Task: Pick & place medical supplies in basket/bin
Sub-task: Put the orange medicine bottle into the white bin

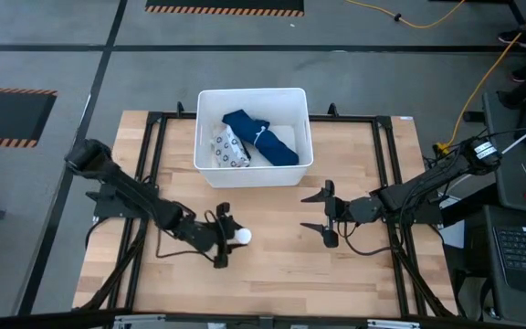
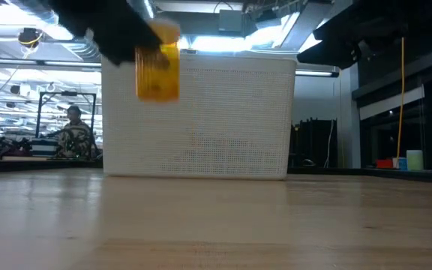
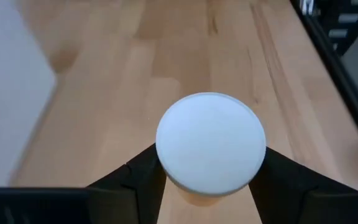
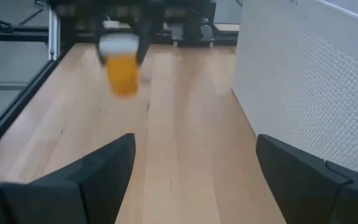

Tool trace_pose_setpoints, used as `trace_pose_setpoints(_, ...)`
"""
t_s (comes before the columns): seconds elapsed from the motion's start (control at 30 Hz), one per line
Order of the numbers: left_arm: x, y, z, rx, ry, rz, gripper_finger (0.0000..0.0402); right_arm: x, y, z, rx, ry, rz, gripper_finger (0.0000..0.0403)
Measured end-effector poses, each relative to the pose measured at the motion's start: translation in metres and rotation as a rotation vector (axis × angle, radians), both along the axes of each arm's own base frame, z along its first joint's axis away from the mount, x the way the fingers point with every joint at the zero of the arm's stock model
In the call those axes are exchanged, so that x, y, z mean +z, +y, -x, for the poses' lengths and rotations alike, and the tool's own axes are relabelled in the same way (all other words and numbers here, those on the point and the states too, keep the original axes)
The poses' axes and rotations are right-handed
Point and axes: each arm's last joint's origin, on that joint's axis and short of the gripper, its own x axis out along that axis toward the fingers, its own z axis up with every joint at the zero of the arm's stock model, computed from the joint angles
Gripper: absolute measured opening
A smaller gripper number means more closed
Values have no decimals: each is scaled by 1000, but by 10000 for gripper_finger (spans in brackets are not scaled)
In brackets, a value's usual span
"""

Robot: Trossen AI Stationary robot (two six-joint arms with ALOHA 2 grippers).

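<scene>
Nearest the front edge of the pale wooden slatted surface (image 1: 272,265), the left gripper (image 1: 224,236) is clamped on a small amber plastic bottle with a round white cap (image 1: 242,236); its own wrist camera looks straight down on that cap (image 3: 211,142), with a dark finger pressed against each side of it. From table height the bottle (image 2: 158,69) hangs clear above the surface, its amber body showing below the dark gripper in front of the tub. Across from it, at about the same depth on the surface and well apart, the right gripper (image 1: 325,212) waits with its fingers spread wide and nothing between them; its wrist camera looks between those fingers (image 4: 107,168) and along the boards to the held bottle (image 4: 122,65). Beyond both grippers, toward the far side of the surface, stands the white rectangular plastic tub with a rolled rim (image 1: 204,164); its side shows a fine woven texture from low down (image 2: 201,112). Inside it lie a long dark-blue folded cloth bundle with a white band (image 1: 261,137), set diagonally, and a small grey-white patterned square packet (image 1: 229,149) touching the bundle's left side. Far behind the surface, in the room, a person (image 2: 72,133) sits at a desk.
</scene>
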Motion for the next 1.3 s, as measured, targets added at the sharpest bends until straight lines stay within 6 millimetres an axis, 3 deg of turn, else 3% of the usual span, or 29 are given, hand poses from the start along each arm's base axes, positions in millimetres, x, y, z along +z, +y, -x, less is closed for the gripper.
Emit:
trace_pose_setpoints(0.3, 62, 22, 35, 22, -141, 37, 190, 0, 0, 0, 0, -1, 4, 335)
trace_pose_setpoints(0.6, 96, 43, 57, 47, -269, -25, 191, 1, 0, 0, 15, -7, 46, 335)
trace_pose_setpoints(0.97, 111, 84, 56, 148, -280, -97, 193, 4, -3, -3, 8, -33, 61, 335)
trace_pose_setpoints(1.3, 158, 129, 53, 218, -265, -173, 195, 3, -6, -3, 1, -29, 81, 335)
